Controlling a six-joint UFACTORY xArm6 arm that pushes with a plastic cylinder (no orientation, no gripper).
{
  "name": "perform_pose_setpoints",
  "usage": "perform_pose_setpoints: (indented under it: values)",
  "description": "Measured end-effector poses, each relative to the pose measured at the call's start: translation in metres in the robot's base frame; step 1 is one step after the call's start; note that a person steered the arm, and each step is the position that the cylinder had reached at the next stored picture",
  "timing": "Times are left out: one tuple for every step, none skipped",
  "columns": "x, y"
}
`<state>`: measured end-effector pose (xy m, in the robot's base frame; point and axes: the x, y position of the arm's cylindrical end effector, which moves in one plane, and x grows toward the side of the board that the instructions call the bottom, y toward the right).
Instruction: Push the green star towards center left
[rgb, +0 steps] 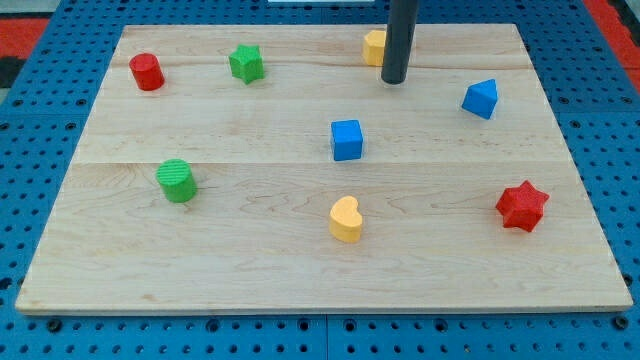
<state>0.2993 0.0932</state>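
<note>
The green star (246, 63) lies near the top of the wooden board (120, 260), left of the middle. My tip (394, 80) is near the view's top, well to the right of the green star, and stands just in front of a yellow block (374, 46) that the rod partly hides. Bare wood lies between my tip and the star.
A red cylinder (147, 72) is at the top left. A green cylinder (177, 181) is at centre left. A blue cube (347, 140) is in the middle, a yellow heart (346, 220) below it. A blue block (481, 98) is at the right, a red star (522, 206) at lower right.
</note>
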Motion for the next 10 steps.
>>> perform_pose_setpoints:
  values:
    - [-0.002, 0.0]
    - [-0.026, -0.016]
    - [-0.05, -0.045]
    - [-0.062, -0.085]
    - [-0.041, -0.101]
    - [-0.054, -0.115]
    - [-0.053, -0.138]
    - [-0.061, -0.157]
    - [-0.036, -0.177]
    - [-0.006, -0.213]
